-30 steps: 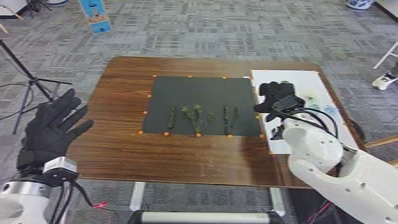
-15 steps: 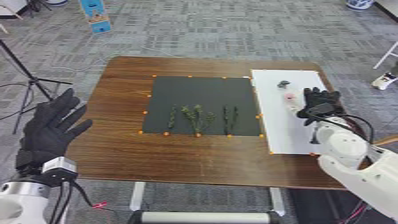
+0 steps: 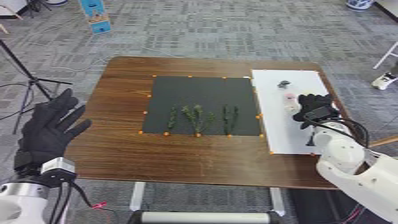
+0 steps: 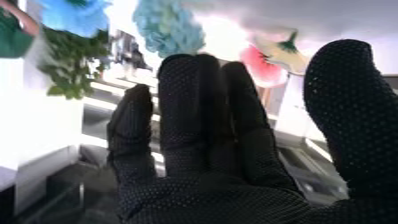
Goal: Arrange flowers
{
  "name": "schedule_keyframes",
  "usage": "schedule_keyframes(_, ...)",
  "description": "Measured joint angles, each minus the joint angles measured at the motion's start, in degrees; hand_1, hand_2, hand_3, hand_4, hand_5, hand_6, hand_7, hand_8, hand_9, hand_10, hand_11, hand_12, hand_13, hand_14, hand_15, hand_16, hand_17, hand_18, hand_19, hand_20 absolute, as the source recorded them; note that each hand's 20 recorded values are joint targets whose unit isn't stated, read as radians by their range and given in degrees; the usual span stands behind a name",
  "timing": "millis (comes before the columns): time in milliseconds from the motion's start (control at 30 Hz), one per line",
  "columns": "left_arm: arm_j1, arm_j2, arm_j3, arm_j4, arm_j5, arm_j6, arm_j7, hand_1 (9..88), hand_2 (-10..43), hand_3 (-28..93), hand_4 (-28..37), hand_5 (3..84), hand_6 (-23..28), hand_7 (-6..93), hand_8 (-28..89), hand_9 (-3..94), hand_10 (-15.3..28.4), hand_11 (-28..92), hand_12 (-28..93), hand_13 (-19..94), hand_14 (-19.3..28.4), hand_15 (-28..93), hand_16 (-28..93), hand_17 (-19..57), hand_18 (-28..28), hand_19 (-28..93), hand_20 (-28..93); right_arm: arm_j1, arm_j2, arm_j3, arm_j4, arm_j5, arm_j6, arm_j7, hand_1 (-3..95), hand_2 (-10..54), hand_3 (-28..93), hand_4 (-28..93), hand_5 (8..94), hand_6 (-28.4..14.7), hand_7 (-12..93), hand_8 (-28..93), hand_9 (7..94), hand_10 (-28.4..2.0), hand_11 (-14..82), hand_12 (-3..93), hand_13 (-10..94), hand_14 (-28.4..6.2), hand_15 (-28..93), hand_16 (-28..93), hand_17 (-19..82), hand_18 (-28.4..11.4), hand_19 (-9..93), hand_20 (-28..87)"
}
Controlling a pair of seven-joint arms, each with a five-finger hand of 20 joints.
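- Flowers (image 3: 290, 97) lie on the white sheet (image 3: 286, 132), at the right side of the table (image 3: 120, 160); I make out small pink ones just left of my right hand (image 3: 314, 107), with a dark one (image 3: 283, 84) farther off.
- That hand is over the sheet's right edge, well open: in the right wrist view its fingers run straight up, close together in the middle, and the thumb stands apart. I see nothing in its grip; whether it touches the sheet, I cannot tell.
- Past the fingertips, the wrist view gives me a blue flower (image 4: 75, 17), a pale teal one (image 4: 169, 27), and a pink one (image 4: 263, 67) overlapping a cream one (image 4: 284, 55). Green leaves (image 4: 67, 62) hang by the blue.
- Green sprigs (image 3: 194, 117) lie in a row on the black sheet (image 3: 200, 90), left of the white one.
- My left hand (image 3: 44, 137) is up at the table's left side, open and empty, fingers spread.
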Motion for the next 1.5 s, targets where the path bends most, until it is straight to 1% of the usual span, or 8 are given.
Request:
schedule_keyframes(167, -0.06, 0.02, 0.0, 0.01, 0.0, 0.0, -0.1, 26.6, -5.8, 56, -28.3, 27.1, 2.3, 15.9, -9, 22.0, 9.6, 13, 16, 19, 12.9, 12, 5, -11.1, 22.1, 40, 9, 4.17, -0.91, -6.55, 4.27, -3.4, 9.58, -0.28, 34.7, -9.5, 85, -28, 49.2, -1.4, 33, -14, 54.4, -10.9, 35.4, 24.3, 51, -9.4, 75, 27, 23, -19.3, 79, 56)
schedule_keyframes(333, -0.13, 0.12, 0.0, 0.03, 0.0, -0.03, -0.13, 26.3, -5.9, 56, -28.3, 27.1, 2.2, 15.8, -9, 22.0, 9.6, 12, 16, 19, 13.0, 12, 5, -11.1, 22.2, 40, 9, 8.35, -1.95, -10.96, 6.82, -4.85, 10.47, -0.39, 34.6, -9.5, 86, -28, 49.4, -0.5, 35, -15, 53.3, -10.6, 37.4, 25.5, 51, -9.5, 74, 29, 22, -19.4, 79, 56)
schedule_keyframes(833, -0.3, 0.56, -0.11, 0.06, -0.03, -0.07, -0.14, 26.5, -5.7, 56, -28.3, 27.1, 2.2, 15.7, -9, 22.0, 9.6, 13, 16, 19, 12.9, 11, 6, -11.0, 22.2, 40, 9, 10.59, -2.97, -9.98, 5.24, -2.56, -6.16, -1.46, 34.5, -9.5, 86, -28, 53.6, 0.7, 38, -15, 56.3, -10.3, 39.9, 27.0, 51, -9.4, 74, 29, 21, -19.5, 78, 57)
schedule_keyframes(900, -0.3, 0.58, -0.11, 0.06, -0.03, -0.07, -0.14, 26.3, -5.8, 56, -28.3, 27.1, 2.3, 15.7, -9, 21.9, 9.7, 13, 16, 19, 12.9, 11, 6, -11.0, 22.2, 40, 9, 10.74, -2.94, -10.05, 5.24, -2.16, -6.28, -1.59, 37.9, -9.5, 84, -28, 55.1, 1.4, 42, -4, 59.8, -8.9, 38.8, 31.8, 52, -8.9, 74, 30, 22, -19.4, 79, 56)
schedule_keyframes(967, -0.31, 0.59, -0.11, 0.06, -0.03, -0.07, -0.14, 26.4, -5.7, 56, -28.3, 27.1, 2.3, 15.7, -9, 22.0, 9.6, 13, 16, 19, 12.9, 11, 6, -11.0, 22.1, 40, 9, 11.06, -2.89, -10.52, 5.34, -2.08, -5.98, -1.63, 43.8, -9.5, 79, -28, 57.2, 2.5, 48, 3, 66.7, -6.9, 29.2, 43.7, 54, -8.1, 72, 35, 24, -19.6, 80, 56)
schedule_keyframes(1100, -0.34, 0.59, -0.1, 0.06, -0.03, -0.06, -0.14, 26.0, -5.8, 57, -28.3, 27.1, 2.3, 15.8, -9, 22.0, 9.6, 13, 16, 19, 12.9, 11, 6, -11.0, 22.2, 40, 9, 12.17, -2.74, -12.51, 6.17, -2.41, -2.37, -1.71, 49.9, -9.5, 80, -28, 63.8, 3.4, 52, 6, 74.3, -6.3, 25.8, 51.6, 60, -6.5, 70, 44, 28, -20.2, 82, 56)
schedule_keyframes(1300, -0.1, 0.59, -0.59, -0.17, -0.04, -0.05, -0.06, 25.8, -6.1, 57, -28.3, 27.1, 2.3, 15.8, -9, 21.9, 9.6, 12, 16, 19, 13.0, 11, 5, -11.1, 22.3, 40, 9, 12.57, -2.94, -14.99, 8.86, -3.74, 10.59, -2.74, 50.1, -9.5, 83, -28, 67.9, 2.8, 51, 4, 77.3, -6.2, 26.5, 51.6, 62, -6.1, 72, 44, 29, -20.5, 84, 57)
schedule_keyframes(1500, 0.42, 1.05, -2.8, -1.0, 0.04, -0.29, 0.12, 25.4, -6.9, 58, -28.3, 26.7, 2.1, 15.8, -9, 21.7, 9.6, 12, 16, 18, 13.0, 11, 5, -11.2, 23.1, 39, 9, 14.38, -2.38, -17.74, 4.97, -3.91, 11.66, -5.06, 49.9, -9.5, 83, -28, 69.4, 2.5, 50, 2, 78.4, -6.6, 26.1, 52.1, 62, -6.0, 71, 45, 29, -20.5, 84, 57)
